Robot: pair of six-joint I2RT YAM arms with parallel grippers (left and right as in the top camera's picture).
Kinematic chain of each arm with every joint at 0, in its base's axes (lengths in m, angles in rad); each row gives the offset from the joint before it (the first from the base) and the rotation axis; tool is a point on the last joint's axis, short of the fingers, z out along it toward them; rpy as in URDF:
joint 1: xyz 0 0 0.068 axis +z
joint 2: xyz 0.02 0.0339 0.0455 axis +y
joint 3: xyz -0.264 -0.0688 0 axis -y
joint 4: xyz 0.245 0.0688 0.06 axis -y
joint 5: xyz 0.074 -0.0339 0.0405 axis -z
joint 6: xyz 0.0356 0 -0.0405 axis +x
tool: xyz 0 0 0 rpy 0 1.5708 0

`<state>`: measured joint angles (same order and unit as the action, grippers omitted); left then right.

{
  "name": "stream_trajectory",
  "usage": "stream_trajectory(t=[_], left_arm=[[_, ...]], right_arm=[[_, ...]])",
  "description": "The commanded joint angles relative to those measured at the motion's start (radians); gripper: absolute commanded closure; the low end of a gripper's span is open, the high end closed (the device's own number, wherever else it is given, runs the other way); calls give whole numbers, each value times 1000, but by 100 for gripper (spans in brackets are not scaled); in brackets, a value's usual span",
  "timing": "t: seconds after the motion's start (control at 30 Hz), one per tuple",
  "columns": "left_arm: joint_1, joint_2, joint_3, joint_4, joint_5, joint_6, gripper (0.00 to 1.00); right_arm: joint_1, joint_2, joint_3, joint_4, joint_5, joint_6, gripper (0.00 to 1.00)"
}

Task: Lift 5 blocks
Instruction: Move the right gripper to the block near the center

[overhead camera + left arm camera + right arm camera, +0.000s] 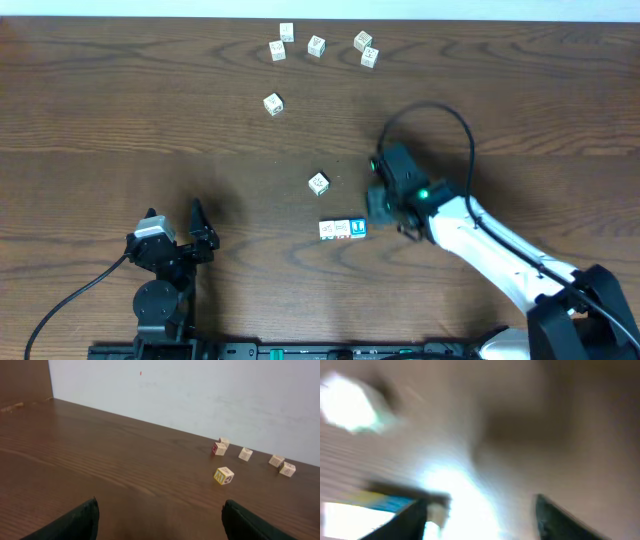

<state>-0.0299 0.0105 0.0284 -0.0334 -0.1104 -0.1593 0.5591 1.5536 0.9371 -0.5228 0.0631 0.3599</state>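
Dark wood-grain table [120, 110] fills overhead frame. Five small pale cubes lie near top centre, all on table. Left pair: upper-left cube [287, 32] just above red-faced cube [278, 49]. Middle cube [316, 45] sits near, to their right. Right pair stands apart from the others: upper-right cube [362, 41] just beside lower-right cube [369, 57]. Left wrist frame: white wall [200, 395] fills upper right, behind table's far edge.

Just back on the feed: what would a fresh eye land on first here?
A row of three blocks sits in the middle, its blue-faced end next to the open right claw. Along the far edge lies a loose cluster of five pale cubes, with a yellow-faced block apart in front of it. The left claw hangs open over the table.
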Motion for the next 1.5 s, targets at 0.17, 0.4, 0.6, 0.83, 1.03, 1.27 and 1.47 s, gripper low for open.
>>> stream_trajectory(t=[0.17, 0.4, 0.6, 0.83, 1.03, 1.27, 1.47], left_arm=[[-2, -6, -24, -30, -9, 6, 21], [-2, -6, -24, -30, -9, 6, 21], [-2, -6, -24, -30, -9, 6, 21], [-2, -6, -24, -30, -9, 6, 21], [-2, -6, -24, -30, -9, 6, 21], [-2, -6, -24, -30, -9, 6, 21], [-2, -6, -24, -30, -9, 6, 21]], right_arm=[[-3, 111, 169, 85, -212, -257, 1], [18, 318, 271, 83, -232, -387, 12], [55, 398, 344, 78, -238, -415, 12], [111, 397, 351, 69, -226, -422, 14], [133, 416, 351, 79, -166, -420, 44], [134, 445, 351, 97, -156, -417, 50], [134, 446, 351, 113, -142, -417, 66]])
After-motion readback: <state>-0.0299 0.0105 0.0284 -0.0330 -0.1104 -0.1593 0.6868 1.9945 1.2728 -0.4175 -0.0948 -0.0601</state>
